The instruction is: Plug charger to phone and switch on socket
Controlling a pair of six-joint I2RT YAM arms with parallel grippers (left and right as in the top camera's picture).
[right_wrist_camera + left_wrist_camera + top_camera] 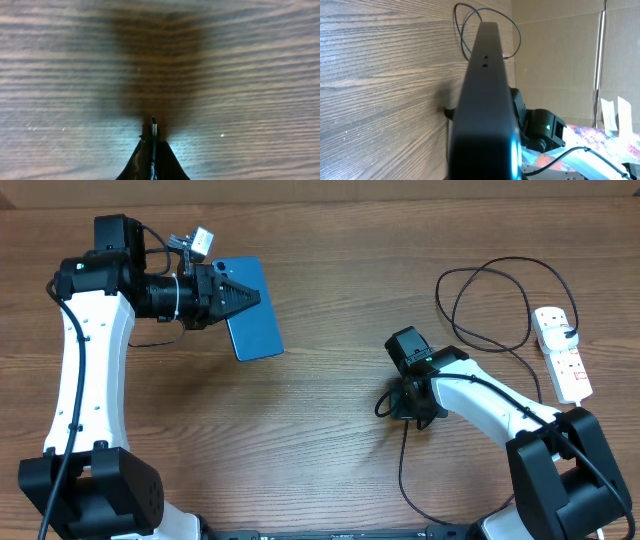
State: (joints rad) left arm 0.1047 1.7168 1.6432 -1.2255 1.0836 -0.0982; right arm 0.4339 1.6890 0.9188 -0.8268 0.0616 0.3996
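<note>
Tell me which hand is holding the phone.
The left hand, shut on the edge of the blue phone. The right hand grips no phone, only pinching the charger tip.

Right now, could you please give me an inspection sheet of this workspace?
Surface: brown wood-grain table.
Job's things: slim blue phone near the left arm; white power strip at the right edge.
Clutter: nothing seen.
Grippers: left gripper shut on the phone; right gripper shut on the small black connector tip.
Cables: thin black charger cable loops toward the strip.
Surroundings: brown cardboard panels.
</note>
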